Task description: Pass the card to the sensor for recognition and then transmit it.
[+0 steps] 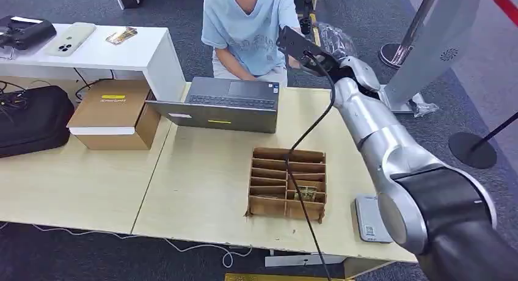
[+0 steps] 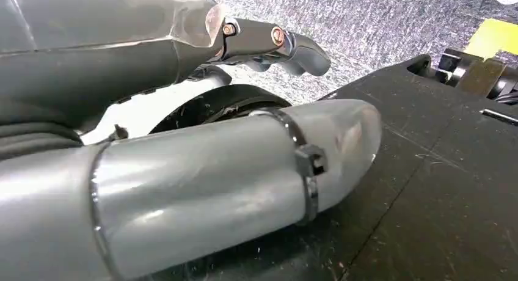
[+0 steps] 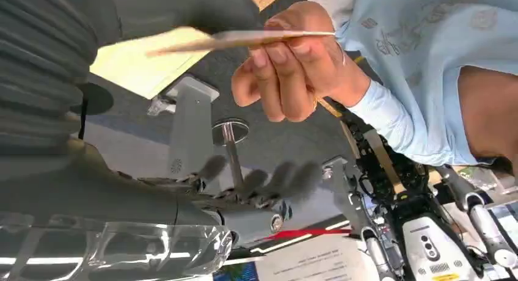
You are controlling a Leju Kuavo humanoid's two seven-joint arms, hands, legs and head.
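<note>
Reaching across the far edge of the desk point(image 1: 201, 189), my right hand point(image 1: 342, 64) is stretched toward the person point(image 1: 247, 24) seated behind the laptop point(image 1: 226, 104). In the right wrist view the card point(image 3: 244, 40) is pinched in the person's hand point(image 3: 293, 67), thin, tan, seen edge-on, its long axis running out from their fingertips toward my palm. My right fingers point(image 3: 269, 177) look spread with a gap to the card (a bit blurred), so I judge that hand empty. I can't tell whether my thumb side touches it. My left hand point(image 2: 269, 43) hangs low, fingers extended, holding nothing. Right hand is clearly nearer.
</note>
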